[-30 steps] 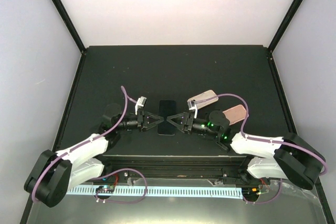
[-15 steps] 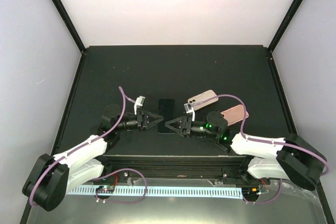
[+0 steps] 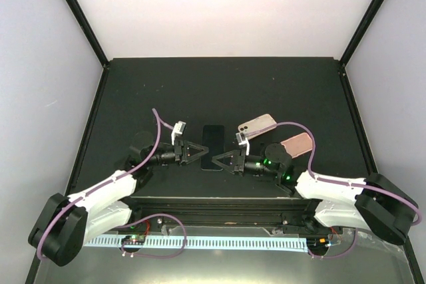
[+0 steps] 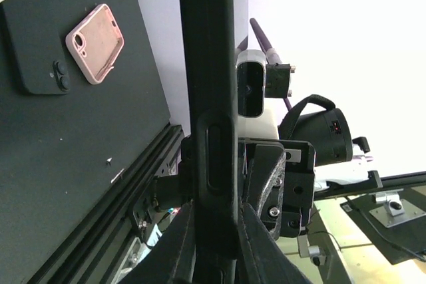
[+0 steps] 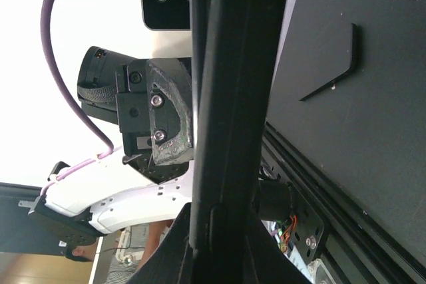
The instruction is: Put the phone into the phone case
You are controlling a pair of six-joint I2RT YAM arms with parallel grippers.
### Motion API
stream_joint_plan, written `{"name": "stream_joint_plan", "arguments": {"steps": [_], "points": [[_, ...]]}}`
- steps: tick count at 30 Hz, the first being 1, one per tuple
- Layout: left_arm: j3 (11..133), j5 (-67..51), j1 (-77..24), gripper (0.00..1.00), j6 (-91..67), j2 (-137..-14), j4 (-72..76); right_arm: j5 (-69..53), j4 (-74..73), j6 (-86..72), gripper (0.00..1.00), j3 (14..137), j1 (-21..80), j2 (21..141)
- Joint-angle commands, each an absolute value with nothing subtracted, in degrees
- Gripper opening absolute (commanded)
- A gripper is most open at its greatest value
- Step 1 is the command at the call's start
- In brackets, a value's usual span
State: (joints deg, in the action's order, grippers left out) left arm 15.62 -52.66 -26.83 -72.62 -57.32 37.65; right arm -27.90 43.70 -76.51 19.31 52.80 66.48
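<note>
Dark surface (image 3: pixel 219 91): the black phone (image 3: pixel 213 143) is clamped by the left fingers (image 4: pixel 181 241) and also by the right fingers (image 5: pixel 174 244); transfer toward the pink case (image 3: pixel 296 144) is judged possible.

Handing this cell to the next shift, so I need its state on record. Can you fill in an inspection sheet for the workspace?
Surface: black table, matte, no spill seen.
Job's things: black slab, phone or case cannot tell, held between both grippers. A light pink piece and a salmon pink piece lie flat, apart, to its right. The left wrist view shows a dark two-lens phone on the table.
Clutter: dark L-shaped tool on the table.
Grippers: left gripper and right gripper each shut on an opposite long edge of the slab.
Cables: a purple cable runs along each arm.
Surroundings: white walls, black corner post; a white slotted rail, wiring and, beyond the cell, part of a person also seen.
</note>
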Motion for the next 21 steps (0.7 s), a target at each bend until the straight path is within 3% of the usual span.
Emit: {"name": "stream_joint_plan", "arguments": {"steps": [1,5,7,12,15,21], "points": [[17.05,-48.89,-26.10,0.19,-69.35,-56.06,35.26,-27.81,49.70,-77.36,0.01,18.29,53.61,65.96],[15.55,-50.73,-26.36,0.34,-69.57,-54.01,34.90,-27.33,47.96,-75.95,0.01,21.18,53.77,65.91],[15.75,-51.74,-26.37,0.36,-67.85,-53.55,33.71,-27.84,46.43,-74.22,0.01,22.91,54.29,66.15],[16.08,-54.43,-26.36,0.15,-66.44,-53.27,34.65,-27.88,41.76,-69.27,0.03,23.38,54.65,64.53],[16.41,-54.89,-26.28,0.03,-64.76,-51.94,33.04,-25.63,34.78,-64.83,0.17,23.73,54.62,61.03],[16.67,-57.93,-26.27,0.02,-63.28,-49.66,32.88,-21.34,26.26,-60.39,0.48,25.25,53.90,54.85]]}}
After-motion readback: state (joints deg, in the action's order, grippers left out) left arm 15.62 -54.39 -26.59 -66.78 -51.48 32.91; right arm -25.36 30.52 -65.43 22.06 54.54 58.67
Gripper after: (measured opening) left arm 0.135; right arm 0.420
